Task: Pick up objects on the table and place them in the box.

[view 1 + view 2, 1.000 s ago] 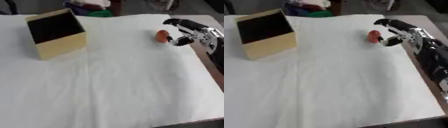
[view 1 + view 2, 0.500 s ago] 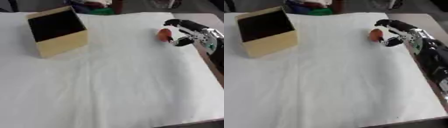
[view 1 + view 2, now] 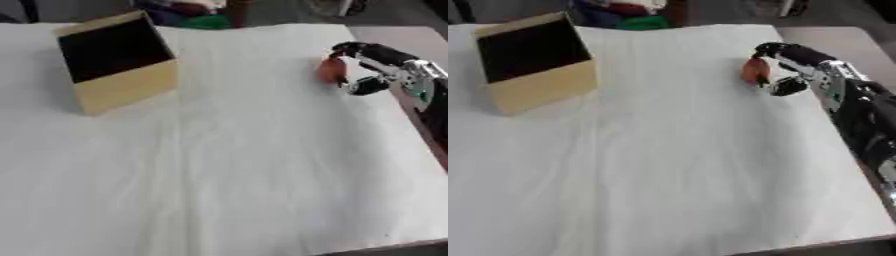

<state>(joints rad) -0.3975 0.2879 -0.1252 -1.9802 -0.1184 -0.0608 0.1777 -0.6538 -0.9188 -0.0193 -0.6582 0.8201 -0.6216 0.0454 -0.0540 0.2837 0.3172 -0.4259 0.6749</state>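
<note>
At the far right of the white surface [image 3: 227, 165], the right hand [image 3: 376, 62] curled around the small orange object [image 3: 331, 71], which wanted fingers and thumb closed fully before any lift toward the box [image 3: 118, 60].

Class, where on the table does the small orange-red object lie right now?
The small orange-red object lies on the white cloth near the far right edge, in both eye views, between the curled fingers and thumb of the right robot hand, far from the tan box.

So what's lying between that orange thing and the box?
Nothing: only bare white cloth runs from the orange thing at the right hand to the box, in both eye views.
</note>
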